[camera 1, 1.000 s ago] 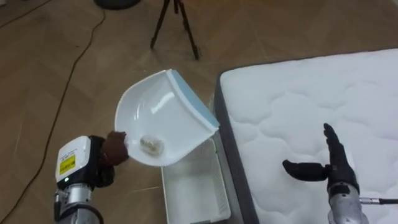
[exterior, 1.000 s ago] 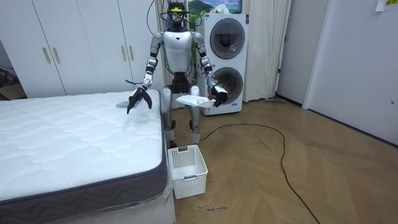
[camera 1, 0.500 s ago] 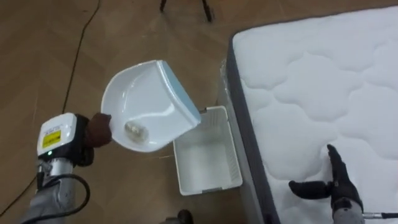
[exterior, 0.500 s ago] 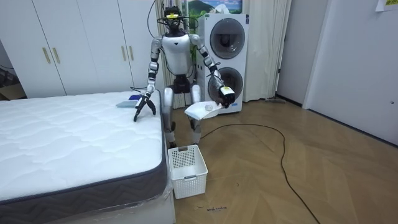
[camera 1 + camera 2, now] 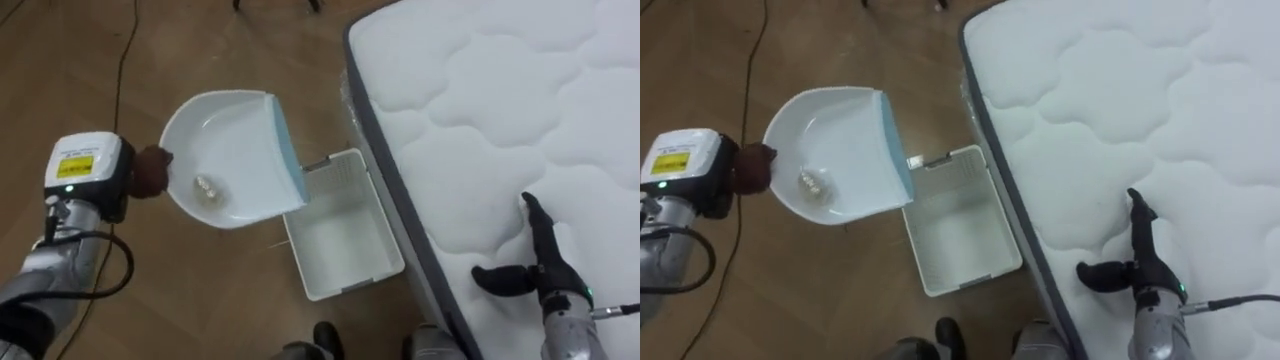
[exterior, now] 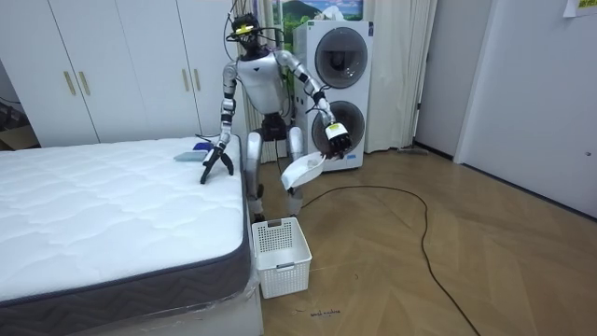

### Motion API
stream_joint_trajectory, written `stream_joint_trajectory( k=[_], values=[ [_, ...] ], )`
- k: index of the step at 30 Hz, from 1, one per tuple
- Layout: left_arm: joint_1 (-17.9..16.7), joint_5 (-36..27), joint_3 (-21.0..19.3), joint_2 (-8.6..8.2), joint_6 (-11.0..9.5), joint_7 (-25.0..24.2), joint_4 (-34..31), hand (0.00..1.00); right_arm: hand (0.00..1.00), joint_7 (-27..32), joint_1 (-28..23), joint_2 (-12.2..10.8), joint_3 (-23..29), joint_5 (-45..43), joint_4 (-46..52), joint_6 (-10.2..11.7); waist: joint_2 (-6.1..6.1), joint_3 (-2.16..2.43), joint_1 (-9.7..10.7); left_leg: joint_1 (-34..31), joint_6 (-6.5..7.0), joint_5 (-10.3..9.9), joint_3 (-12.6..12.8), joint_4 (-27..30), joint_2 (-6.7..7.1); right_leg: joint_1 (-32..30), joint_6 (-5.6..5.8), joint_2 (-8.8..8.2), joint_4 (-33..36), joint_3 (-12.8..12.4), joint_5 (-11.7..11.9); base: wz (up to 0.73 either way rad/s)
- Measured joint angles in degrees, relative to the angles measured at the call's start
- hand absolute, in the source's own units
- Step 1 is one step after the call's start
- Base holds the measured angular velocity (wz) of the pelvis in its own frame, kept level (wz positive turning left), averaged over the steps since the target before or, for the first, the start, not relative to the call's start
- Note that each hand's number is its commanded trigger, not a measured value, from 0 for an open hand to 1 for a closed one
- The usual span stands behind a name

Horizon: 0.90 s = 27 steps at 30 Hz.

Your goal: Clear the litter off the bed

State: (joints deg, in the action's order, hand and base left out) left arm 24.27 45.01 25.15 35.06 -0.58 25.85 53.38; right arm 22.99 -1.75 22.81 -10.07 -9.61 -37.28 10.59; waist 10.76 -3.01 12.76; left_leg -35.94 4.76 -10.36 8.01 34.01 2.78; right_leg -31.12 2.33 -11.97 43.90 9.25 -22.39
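Note:
My left hand (image 5: pixel 150 171) is shut on the handle of a white dustpan (image 5: pixel 235 140) with a blue lip. A small pale crumpled scrap (image 5: pixel 207 184) lies deep in the pan. The pan hangs tilted above the floor, its lip reaching over the near corner of a white slatted basket (image 5: pixel 360 283) that stands against the bed's side. In the room view the pan (image 6: pixel 303 168) slopes lip-down below my raised left hand (image 6: pixel 333 140). My right hand (image 5: pixel 538 262) is open above the white quilted mattress (image 5: pixel 520 100), holding nothing.
I stand at the bed's corner, in front of a stacked washer and dryer (image 6: pixel 338 84). A blue item (image 6: pixel 191 154) lies on the mattress near my right hand. A dark cable (image 5: pixel 120 60) crosses the wooden floor. White wardrobes (image 6: pixel 112 65) line the wall.
My left arm has risen and swung outward, and the dustpan has tipped from level to lip-down toward the basket. The eye view has shifted downward. The right hand stays over the mattress.

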Motion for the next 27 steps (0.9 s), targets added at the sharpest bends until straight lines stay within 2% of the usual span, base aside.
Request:
stream_joint_trajectory(
  k=[4, 11, 15, 22, 27],
  values=[
    [-0.01, 3.69, 2.25, 1.62, 0.88, -1.27, -0.01, 1.00, 0.00, 0.09, -0.27, 0.01, -0.54, 0.01, 2.24, 0.02, 0.28, -0.04, 1.09, 0.11, -0.02, 0.00, 1.20, -0.20, -0.01, -1.05, 0.04, -0.07, 1.18, -1.37, -0.76, -0.06],
    [0.00, 5.41, 2.89, 2.45, 1.15, -3.48, -0.56, 1.00, 0.00, 0.37, -0.84, 0.38, -1.02, -2.34, 4.50, 0.02, 0.81, -0.06, 1.98, 0.14, 0.04, -0.06, 3.11, -0.64, -0.09, -2.35, 0.11, -0.30, 2.20, -2.84, -1.27, -0.05],
    [0.00, 7.06, 2.89, 2.59, 3.38, -5.54, -0.51, 1.00, 0.00, 0.49, -0.90, 0.40, -1.04, -3.25, 5.30, 0.01, 1.06, -0.07, 2.00, 0.13, 0.04, -0.07, 3.68, -0.89, -0.03, -3.14, 0.13, -0.32, 2.76, -3.86, -1.46, -0.05],
    [0.59, 13.16, 2.89, 2.80, 4.83, -10.16, -0.34, 1.00, 0.00, -0.02, -1.12, 0.41, -1.03, -3.26, 6.42, -0.08, 1.25, 0.02, 2.50, 0.06, 0.03, -0.07, 4.29, -0.91, -0.12, -3.44, 0.09, -0.13, 2.94, -4.38, -1.63, -0.02],
    [1.30, 14.69, 3.25, 4.85, 5.33, -14.64, -0.45, 1.00, 0.00, -0.48, -1.35, 0.60, -1.03, -3.24, 6.79, -0.20, 1.30, 0.06, 2.68, -0.04, 0.04, -0.07, 4.23, -0.86, -0.16, -3.42, 0.09, -0.11, 2.78, -4.23, -1.63, 0.00]
  ],
)
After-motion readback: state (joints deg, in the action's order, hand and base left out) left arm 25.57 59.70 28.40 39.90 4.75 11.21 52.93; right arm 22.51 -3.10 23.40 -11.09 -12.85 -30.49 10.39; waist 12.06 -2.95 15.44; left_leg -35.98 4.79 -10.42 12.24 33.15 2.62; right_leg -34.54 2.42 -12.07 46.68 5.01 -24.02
